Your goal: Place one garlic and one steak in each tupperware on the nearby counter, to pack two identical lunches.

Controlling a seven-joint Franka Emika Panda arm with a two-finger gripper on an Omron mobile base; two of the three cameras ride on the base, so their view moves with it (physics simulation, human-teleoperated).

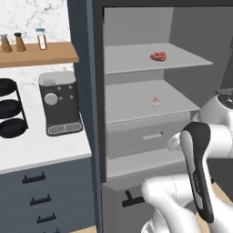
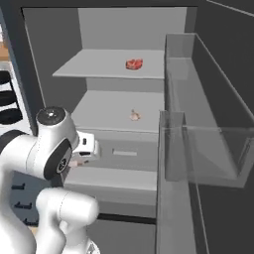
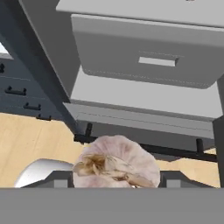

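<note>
One garlic bulb (image 3: 116, 164) is sitting pinched in the gripper (image 3: 117, 180), low in front of the open fridge's grey drawer (image 3: 146, 54). Another garlic (image 1: 155, 102) is lying on the middle shelf (image 1: 132, 102), and a red steak (image 1: 158, 56) is resting on the shelf above.

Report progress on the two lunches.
Done: nothing visibly packed yet. In hand: one garlic bulb sits at the claw, apparently gripped. Left: a steak on the upper fridge shelf and another garlic on the shelf below remain to be fetched.
</note>
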